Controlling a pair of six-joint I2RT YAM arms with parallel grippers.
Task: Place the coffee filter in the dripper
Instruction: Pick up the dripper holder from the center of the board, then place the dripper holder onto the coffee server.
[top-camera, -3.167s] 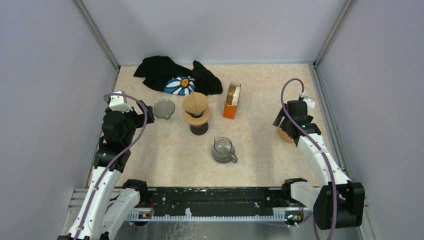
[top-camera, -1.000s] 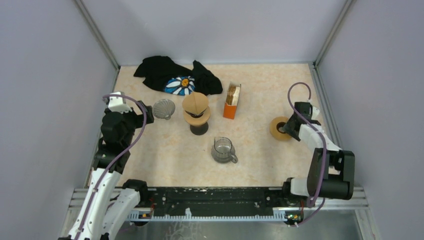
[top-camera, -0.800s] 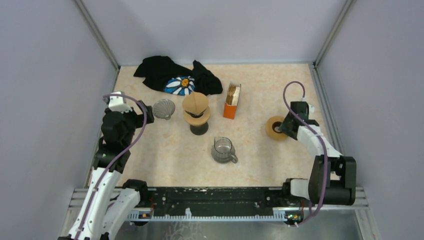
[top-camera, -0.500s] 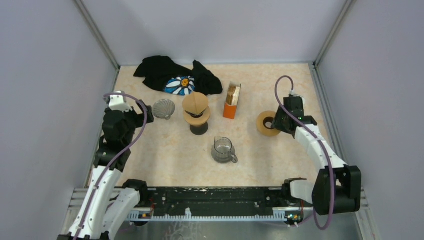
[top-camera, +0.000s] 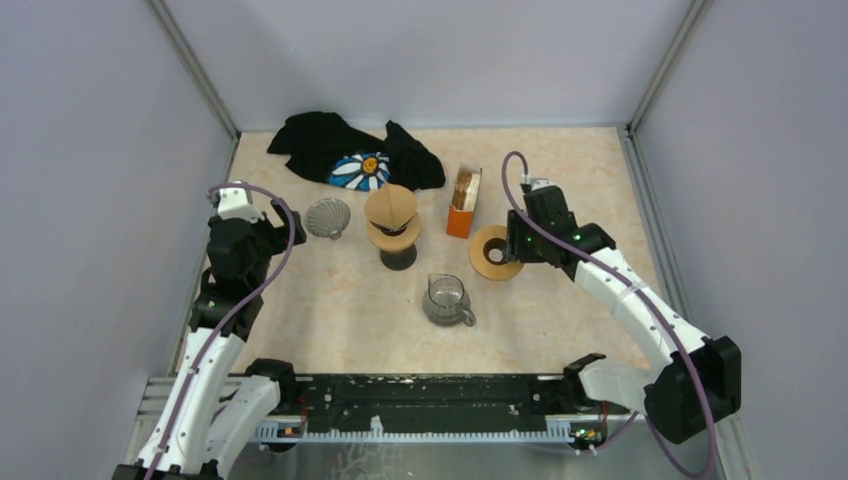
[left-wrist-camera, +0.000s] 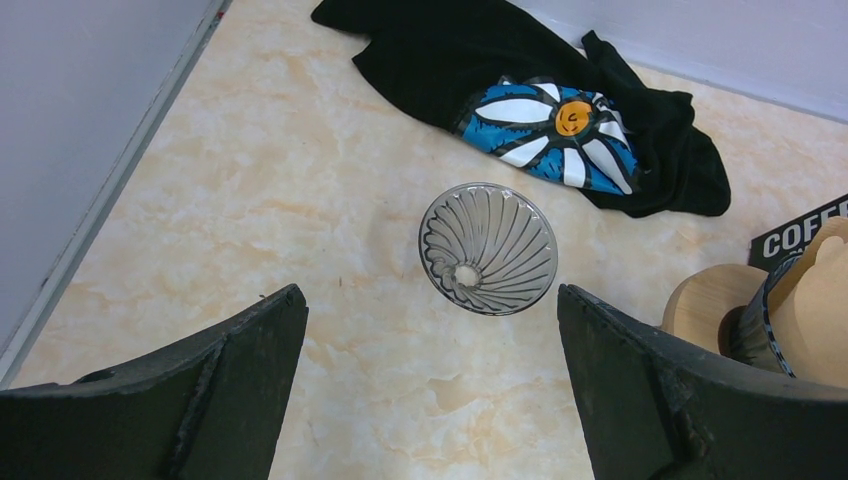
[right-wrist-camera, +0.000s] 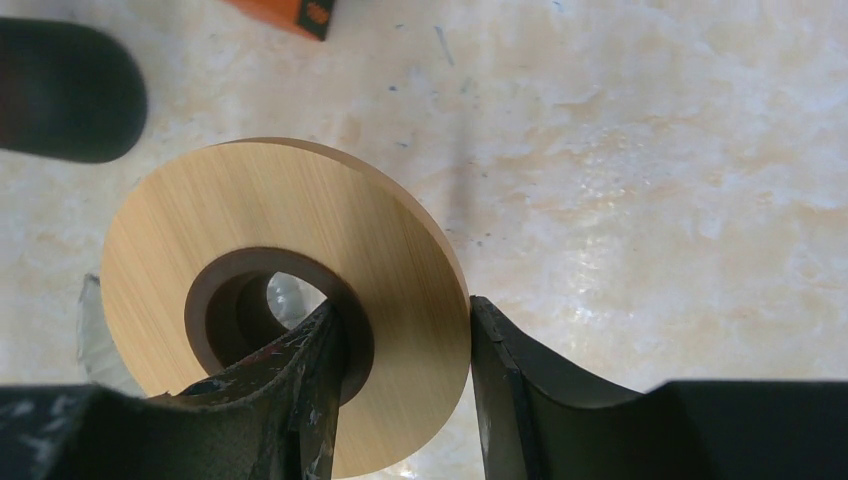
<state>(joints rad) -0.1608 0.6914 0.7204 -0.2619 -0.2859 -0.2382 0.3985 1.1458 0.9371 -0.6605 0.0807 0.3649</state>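
Observation:
A brown paper filter cone (top-camera: 391, 207) sits on a wood-and-black stand (top-camera: 398, 256) at the table's centre. A ribbed glass dripper cone (top-camera: 328, 217) lies to its left and also shows in the left wrist view (left-wrist-camera: 488, 248). My left gripper (top-camera: 285, 222) is open and empty just left of the cone, its jaws wide apart in the left wrist view (left-wrist-camera: 430, 292). My right gripper (top-camera: 515, 245) is shut on a flat wooden ring (top-camera: 493, 252), held right of the stand. In the right wrist view (right-wrist-camera: 400, 320) one finger passes through the ring's (right-wrist-camera: 290, 250) hole and the other presses its outer rim.
An orange box of filters (top-camera: 463, 200) stands just behind the ring. A glass server with a handle (top-camera: 446, 300) sits in front of the stand. A black cloth with a daisy print (top-camera: 355, 155) lies at the back left. Side walls are close to both arms.
My right arm has swung left from the table's right edge toward the centre, carrying the wooden ring. The left arm and the glass cone have stayed put.

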